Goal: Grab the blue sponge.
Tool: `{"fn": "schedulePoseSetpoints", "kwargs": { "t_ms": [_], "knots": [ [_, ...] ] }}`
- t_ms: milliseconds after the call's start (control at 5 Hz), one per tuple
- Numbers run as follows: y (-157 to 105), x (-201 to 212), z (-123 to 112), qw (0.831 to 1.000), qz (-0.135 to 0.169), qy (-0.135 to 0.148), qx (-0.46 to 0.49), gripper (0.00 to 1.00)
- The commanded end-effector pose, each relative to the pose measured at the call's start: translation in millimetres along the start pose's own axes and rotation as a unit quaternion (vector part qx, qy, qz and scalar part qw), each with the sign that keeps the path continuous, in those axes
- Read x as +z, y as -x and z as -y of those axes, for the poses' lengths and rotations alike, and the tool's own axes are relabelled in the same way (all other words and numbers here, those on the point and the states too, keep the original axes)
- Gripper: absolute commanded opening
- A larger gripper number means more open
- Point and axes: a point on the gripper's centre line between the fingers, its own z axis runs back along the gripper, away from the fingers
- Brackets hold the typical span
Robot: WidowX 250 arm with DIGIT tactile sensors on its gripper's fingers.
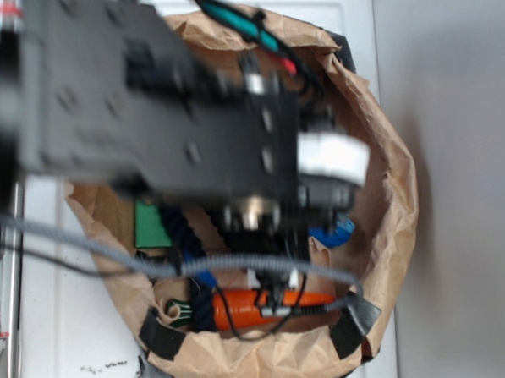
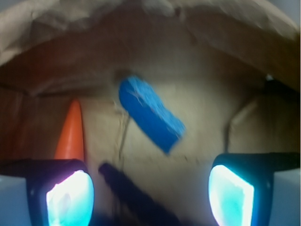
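Observation:
The blue sponge (image 2: 149, 113) lies slanted on the brown paper floor of the bag, ahead of my gripper (image 2: 150, 195) in the wrist view. In the exterior view only a small blue part of it (image 1: 333, 232) shows beside the arm. My gripper is open and empty, its two glowing pads (image 2: 70, 200) wide apart, above and short of the sponge. The gripper itself is hidden under the blurred black arm (image 1: 171, 117) in the exterior view.
An orange carrot (image 2: 70, 134) lies at the left; it also shows in the exterior view (image 1: 267, 307). A dark navy rope (image 2: 136, 197) runs between the pads. The brown paper bag wall (image 1: 396, 188) rings everything. A green-layered sponge (image 1: 153, 226) lies at the left.

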Motion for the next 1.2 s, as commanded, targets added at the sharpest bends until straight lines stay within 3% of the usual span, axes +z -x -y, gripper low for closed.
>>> {"fn": "schedulePoseSetpoints", "kwargs": {
  "t_ms": [0, 200, 400, 600, 800, 1000],
  "knots": [
    [-21, -27, -3, 0.999, 0.02, -0.01, -0.033, 1.0],
    [-27, -27, -18, 0.998, 0.006, 0.001, -0.064, 1.0],
    [-37, -18, -34, 0.995, -0.027, 0.018, -0.09, 1.0],
    [-39, 3, -34, 0.994, -0.049, 0.036, -0.095, 1.0],
    [-36, 10, -30, 0.993, -0.055, 0.036, -0.103, 1.0],
    [-35, -6, -28, 0.994, -0.051, 0.004, -0.1, 1.0]
  ]
}}
